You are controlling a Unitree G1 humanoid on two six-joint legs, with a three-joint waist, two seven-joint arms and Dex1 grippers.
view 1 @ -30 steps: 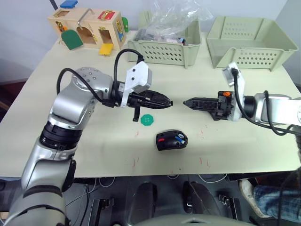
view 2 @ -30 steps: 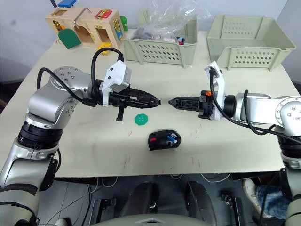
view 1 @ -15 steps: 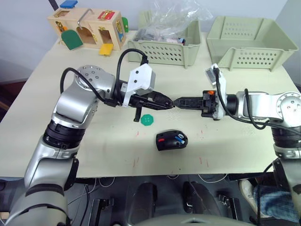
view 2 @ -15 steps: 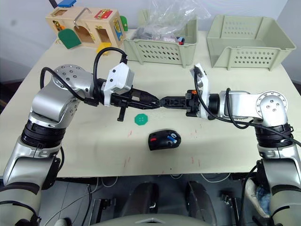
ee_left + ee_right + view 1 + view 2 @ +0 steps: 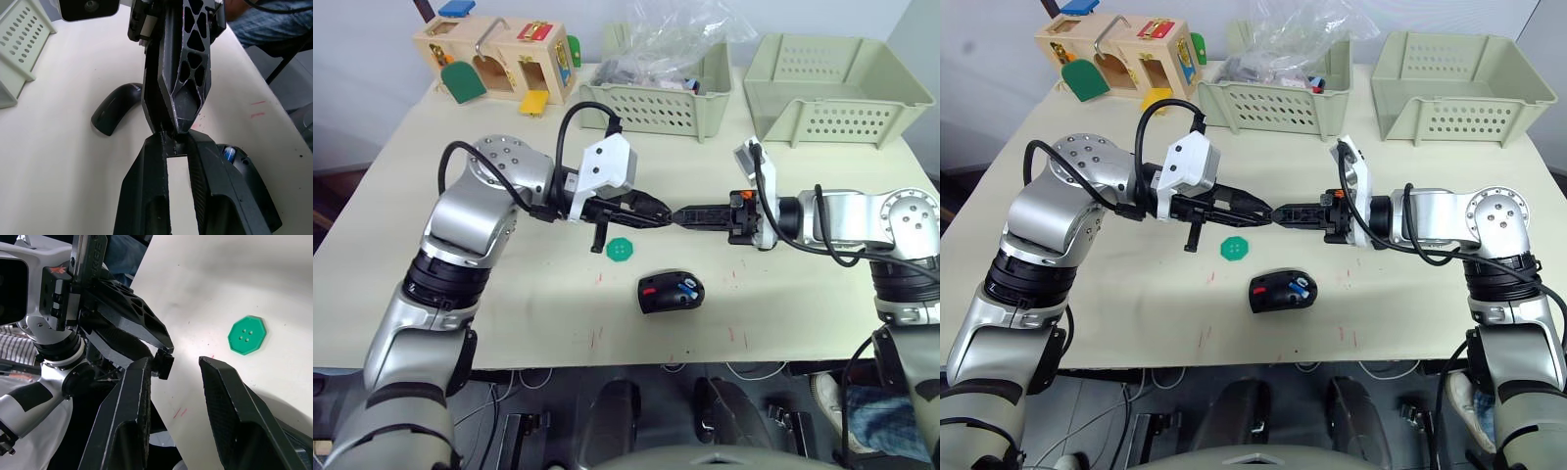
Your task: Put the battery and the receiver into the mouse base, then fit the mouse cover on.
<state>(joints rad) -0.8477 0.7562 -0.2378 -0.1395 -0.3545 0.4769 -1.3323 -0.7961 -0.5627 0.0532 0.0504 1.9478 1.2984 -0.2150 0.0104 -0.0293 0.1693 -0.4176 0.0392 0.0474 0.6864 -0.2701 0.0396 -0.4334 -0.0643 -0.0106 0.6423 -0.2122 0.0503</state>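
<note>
At centre-left of the left eye view, the left gripper point(image 5: 663, 214) is reaching across the pale worktop point(image 5: 509, 323) with its black fingers pointing toward the right of the frame. In the right wrist view those fingers are pinching a tiny dark-grey rectangular stub point(image 5: 165, 367) at their very tips, which I am taking to be the receiver.

Just right of that, the right gripper point(image 5: 678, 214) is pointing the opposite way, so the two grippers are meeting tip to tip on one line. Its fingers are standing spread. The stub is sitting in the gap between them, close against one finger point(image 5: 139, 382) and well clear of the other.

The coming handover is hanging on that offset: closing should be bringing the far finger across onto the stub's short sides.

Below the meeting point, the black oval mouse base point(image 5: 658, 300) with its red wheel is lying on the worktop, the slim blue battery point(image 5: 686, 288) already sitting in its recess. The green octagonal disc point(image 5: 621, 249) is lying to its upper left. The smooth curved black mouse cover point(image 5: 115, 110) is resting apart on the worktop.
</note>
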